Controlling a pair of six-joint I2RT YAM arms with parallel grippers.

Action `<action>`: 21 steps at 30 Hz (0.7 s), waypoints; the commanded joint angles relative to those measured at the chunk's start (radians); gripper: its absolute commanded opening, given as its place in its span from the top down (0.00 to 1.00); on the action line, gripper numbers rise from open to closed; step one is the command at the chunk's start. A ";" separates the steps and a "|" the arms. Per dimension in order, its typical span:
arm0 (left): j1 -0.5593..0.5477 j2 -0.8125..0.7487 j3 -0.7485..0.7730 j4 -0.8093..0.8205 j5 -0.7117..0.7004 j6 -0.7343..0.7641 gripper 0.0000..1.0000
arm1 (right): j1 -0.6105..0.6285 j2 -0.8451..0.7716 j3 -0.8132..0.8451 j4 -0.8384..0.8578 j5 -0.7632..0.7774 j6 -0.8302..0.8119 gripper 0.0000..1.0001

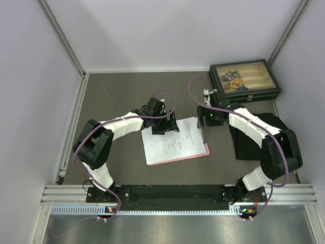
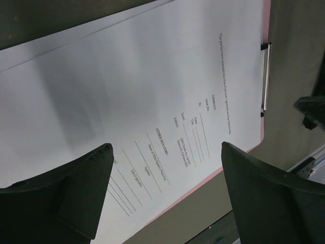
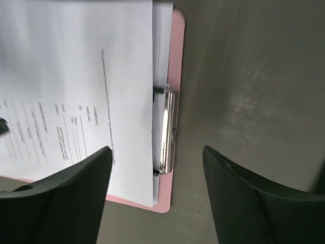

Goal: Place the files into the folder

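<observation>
We hold our left gripper [image 2: 165, 147] spread above the sheets [image 2: 127, 86] on the pink clipboard [image 3: 176, 30]. Our right gripper [image 3: 157, 150] is spread over its metal clip [image 3: 167, 129], likely to clamp them.

a dark glass-lidded box [image 1: 244, 81] sits behind a black cloth [image 1: 252, 137].

Robotics lab test cell, white panel walls [image 1: 167, 30] framed by aluminium posts [image 1: 61, 35], grey tabletop [image 1: 122, 91], left robot arm [image 1: 119, 126] and right robot arm [image 1: 251, 124] on a black base plate [image 1: 172, 192], aluminium extrusion rail [image 1: 63, 194], slotted cable duct [image 1: 167, 209].
</observation>
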 commanded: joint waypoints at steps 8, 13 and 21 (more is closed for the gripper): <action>-0.021 -0.033 -0.087 0.128 -0.095 -0.075 0.09 | 0.013 0.077 -0.119 0.209 -0.213 0.032 0.58; -0.027 -0.045 -0.087 0.117 -0.105 -0.069 0.09 | 0.013 0.100 -0.133 0.224 -0.203 0.028 0.62; -0.039 -0.053 -0.073 0.110 -0.114 -0.069 0.09 | 0.013 0.126 -0.142 0.219 -0.183 0.009 0.57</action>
